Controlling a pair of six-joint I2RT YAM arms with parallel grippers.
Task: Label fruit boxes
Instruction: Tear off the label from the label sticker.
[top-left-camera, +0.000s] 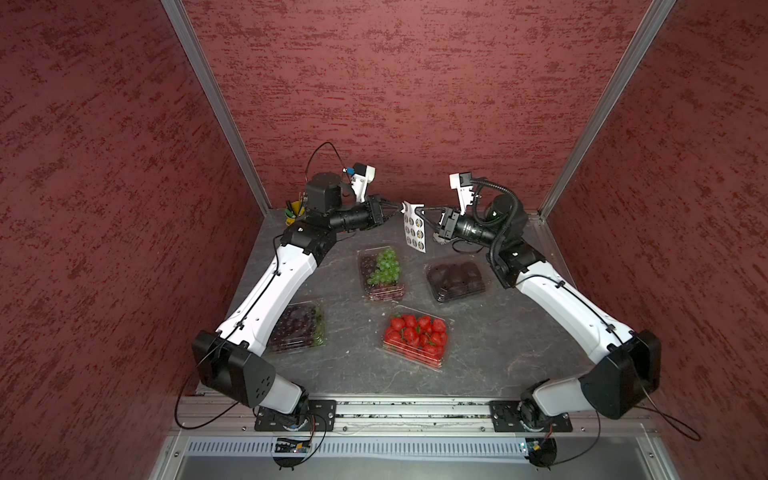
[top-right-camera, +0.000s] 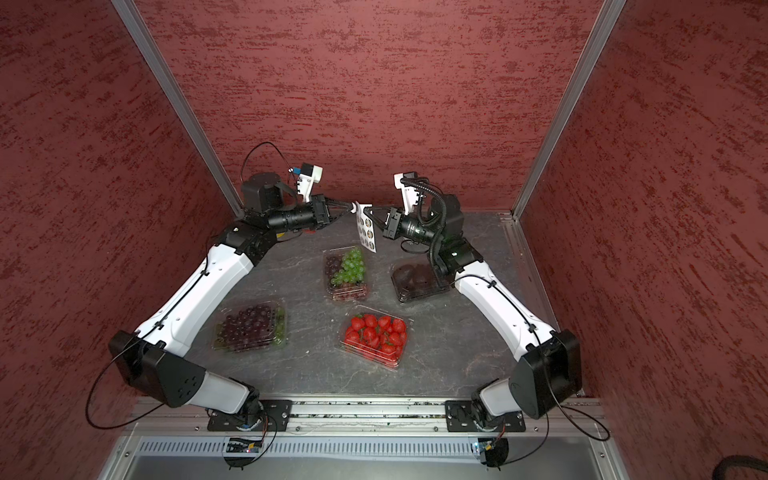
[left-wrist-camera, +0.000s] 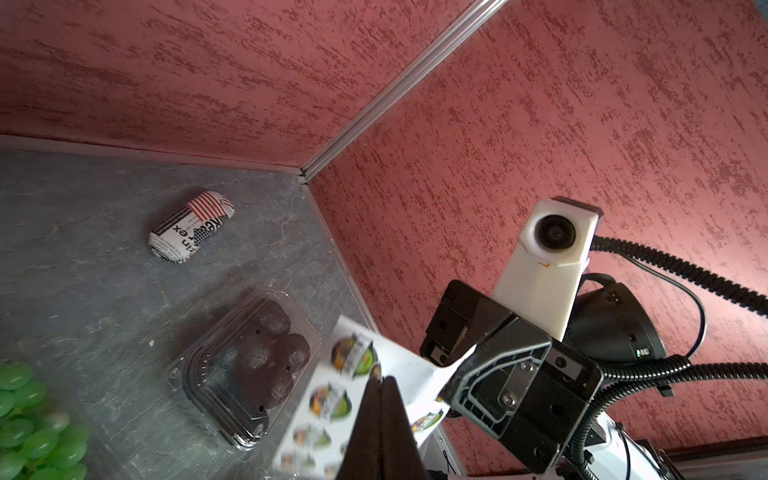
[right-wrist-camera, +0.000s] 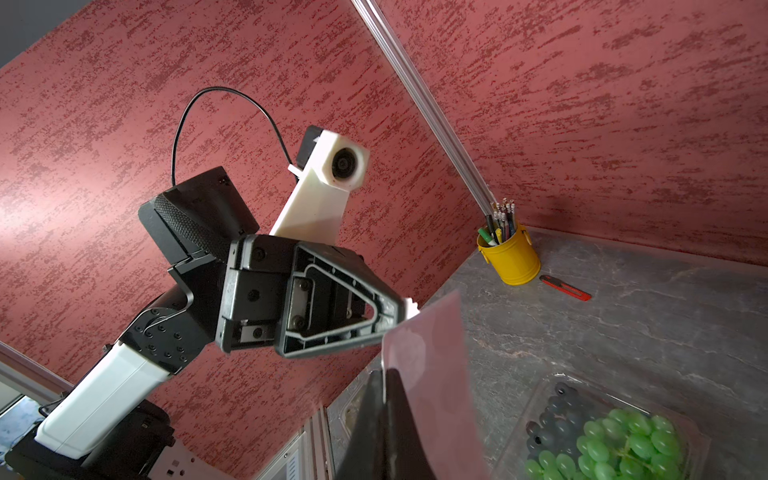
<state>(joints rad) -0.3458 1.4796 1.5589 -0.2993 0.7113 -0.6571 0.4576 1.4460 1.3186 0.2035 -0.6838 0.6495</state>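
Both my grippers are clamped on the sticker sheet (top-left-camera: 415, 230), which hangs in the air at the table's 12 o'clock with its printed face toward my left side. My left gripper (top-left-camera: 401, 206) pinches its top corner. My right gripper (top-left-camera: 424, 212) pinches the upper edge just beside it, fingers shut flat on the paper.

Four closed fruit boxes lie on the grey table (top-left-camera: 498, 340):
- The green-and-purple grape box (top-left-camera: 380, 272) is near the middle, toward 12 o'clock.
- The dark round fruit box (top-left-camera: 455, 278) is at 2 o'clock.
- The strawberry box (top-left-camera: 417, 336) is at 5 o'clock.
- The dark grape box (top-left-camera: 301, 328) is at 8 o'clock, partly under my left arm.

The yellow pencil cup (top-left-camera: 295, 210) stands in the 10 o'clock corner.
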